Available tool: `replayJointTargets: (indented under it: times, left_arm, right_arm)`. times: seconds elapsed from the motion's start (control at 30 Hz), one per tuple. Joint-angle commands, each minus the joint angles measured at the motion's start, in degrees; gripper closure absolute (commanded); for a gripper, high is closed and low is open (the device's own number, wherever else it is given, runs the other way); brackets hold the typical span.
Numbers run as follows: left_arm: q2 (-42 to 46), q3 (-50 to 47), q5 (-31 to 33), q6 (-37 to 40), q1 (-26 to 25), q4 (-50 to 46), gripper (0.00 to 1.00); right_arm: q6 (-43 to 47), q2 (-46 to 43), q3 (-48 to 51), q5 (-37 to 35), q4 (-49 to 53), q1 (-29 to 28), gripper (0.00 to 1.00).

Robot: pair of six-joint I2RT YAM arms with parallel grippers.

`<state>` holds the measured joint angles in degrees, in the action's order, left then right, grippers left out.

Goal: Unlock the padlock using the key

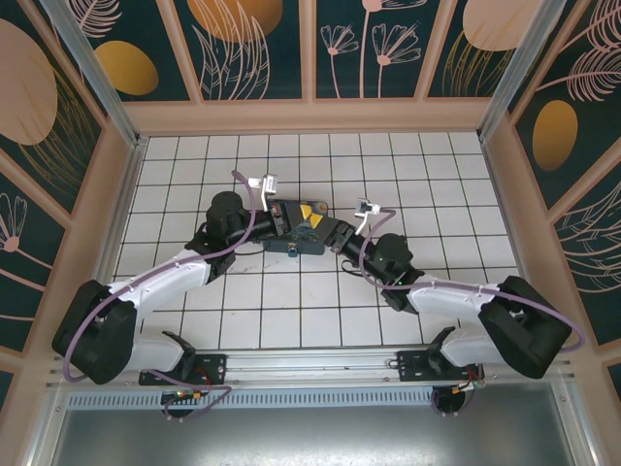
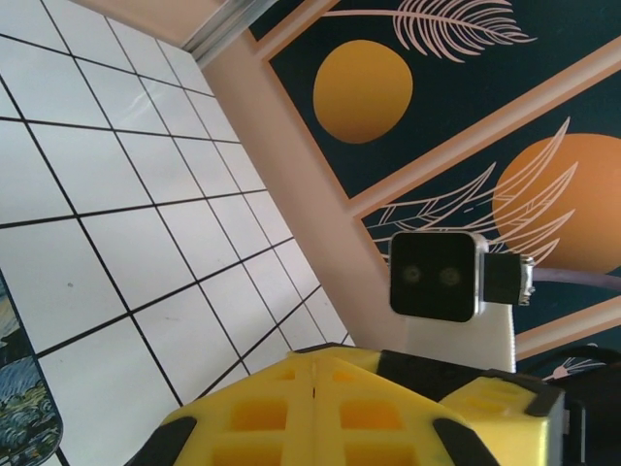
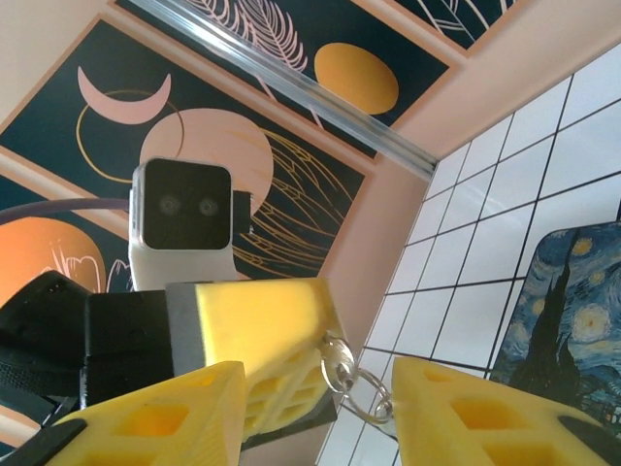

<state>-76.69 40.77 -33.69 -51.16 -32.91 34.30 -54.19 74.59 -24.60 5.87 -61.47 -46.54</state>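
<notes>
white tiled floor (image 1: 291, 320), floral panel walls (image 1: 257, 39), left pincer (image 2: 315, 377) closed, right pincer (image 3: 318, 374) parted

My left arm (image 1: 165, 277) and right arm (image 1: 456, 296) both reach in from the near edge of the table (image 1: 291, 311) and meet at its middle. The left gripper (image 2: 315, 379) is clamped tight. The right gripper (image 3: 320, 379) stands parted, its fingers (image 3: 146, 422) straddling the left's tip.

Right gripper (image 3: 320, 388) up close: chunky yellow plastic fingers (image 3: 155, 422), matt and faintly grainy. Small silver metal rings (image 3: 342, 364) gleam, polished. White square floor tiles (image 3: 456, 320) look smooth with a soft sheen. The silvery metal rail (image 3: 291, 87) along the wall catches glare, with a brushed finish.
</notes>
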Motion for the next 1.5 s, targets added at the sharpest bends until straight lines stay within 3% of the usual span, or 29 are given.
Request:
replayJointTargets:
  times: [0.0, 0.47, 0.57, 0.7, 0.83, 1.23, 1.33, 1.47]
  left_arm:
    - [-0.2, -0.61, -1.53, -0.48, -0.1, 3.2, 1.0]
    - [-0.95, -0.53, -2.34, -1.84, -0.07, 4.98, 1.0]
    - [-0.81, -0.68, -2.26, -1.87, -0.1, 5.07, 1.0]
    - [-0.71, -0.87, -1.99, -1.76, -0.06, 4.89, 1.0]
    - [-0.91, -0.91, -2.07, -2.05, -0.1, 5.15, 1.0]
    - [-0.59, -1.13, -1.84, -2.26, -0.06, 5.4, 1.0]
    - [-0.56, -1.31, -1.79, -2.12, -0.14, 5.35, 1.0]
    - [-0.41, -1.47, -1.58, -2.11, -0.07, 5.41, 1.0]
  right_arm:
    - [-0.14, 0.81, 0.17, 2.15, -7.08, 0.05, 0.58]
    - [-0.98, 4.39, -0.95, 4.79, -10.68, 0.05, 0.78]
    - [-1.03, 4.09, -0.57, 4.27, -10.79, 0.05, 0.78]
    - [-1.0, 2.59, 0.47, 2.81, -10.49, 0.22, 0.67]
    - [-1.14, 1.33, 0.91, 2.29, -9.95, 0.57, 0.67]
    - [-1.97, 2.05, 0.67, 1.96, -11.12, 1.02, 0.77]
    - [-2.23, 2.05, 0.92, 1.78, -11.38, 1.18, 0.86]
    - [-2.38, 1.6, 1.57, 1.3, -11.48, 1.39, 0.87]
